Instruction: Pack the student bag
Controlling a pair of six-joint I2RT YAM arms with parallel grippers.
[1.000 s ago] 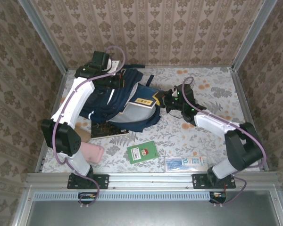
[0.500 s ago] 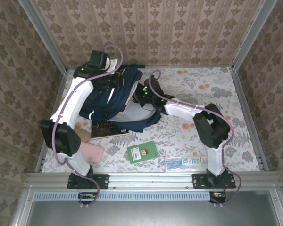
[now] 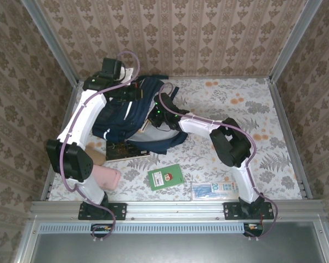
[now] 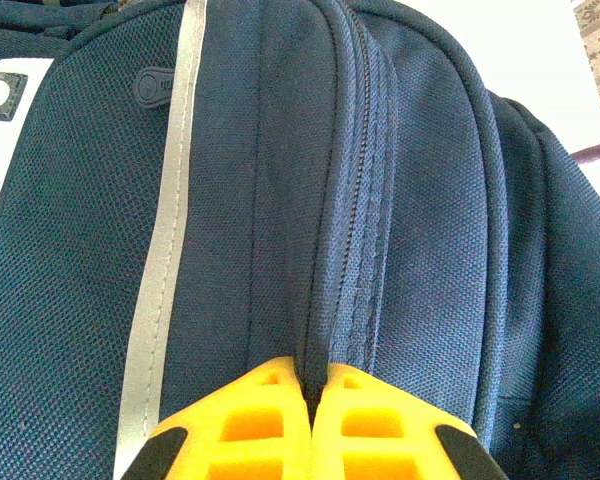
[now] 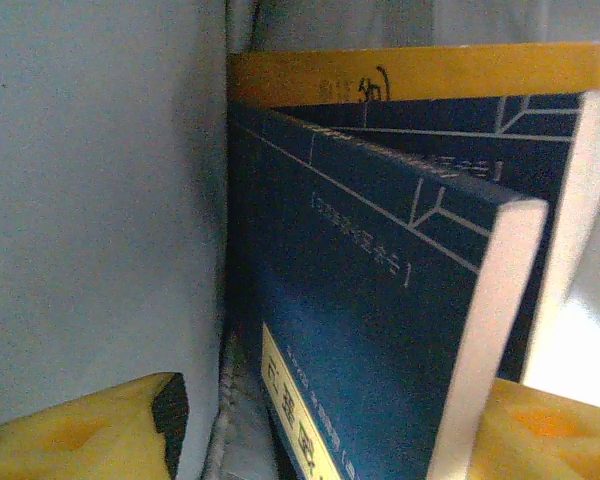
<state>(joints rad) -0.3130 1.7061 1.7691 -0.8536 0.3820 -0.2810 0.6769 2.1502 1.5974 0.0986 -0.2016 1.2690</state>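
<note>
The navy student bag [image 3: 114,121] lies at the back left of the table with its mouth toward the middle. My left gripper [image 3: 132,94] is at the bag's top; in the left wrist view it [image 4: 316,388] is shut on a ridge of the bag's fabric [image 4: 430,200] beside the zipper. My right gripper [image 3: 154,117] reaches into the bag's mouth. Inside, in the right wrist view, a dark blue book [image 5: 360,300] with a yellow band stands against the grey lining [image 5: 80,200], between the spread yellow fingers of the open gripper [image 5: 320,440].
A dark book [image 3: 126,151] sticks out from under the bag's near side. Nearer the front lie a pink case [image 3: 105,178], a green booklet [image 3: 165,176] and a blue-and-white packet [image 3: 215,190]. Patterned walls enclose the table on three sides.
My right arm swung left from outside the bag into its mouth, toward the blue book. Its jaws then spread apart. The left gripper kept its hold on the bag.
</note>
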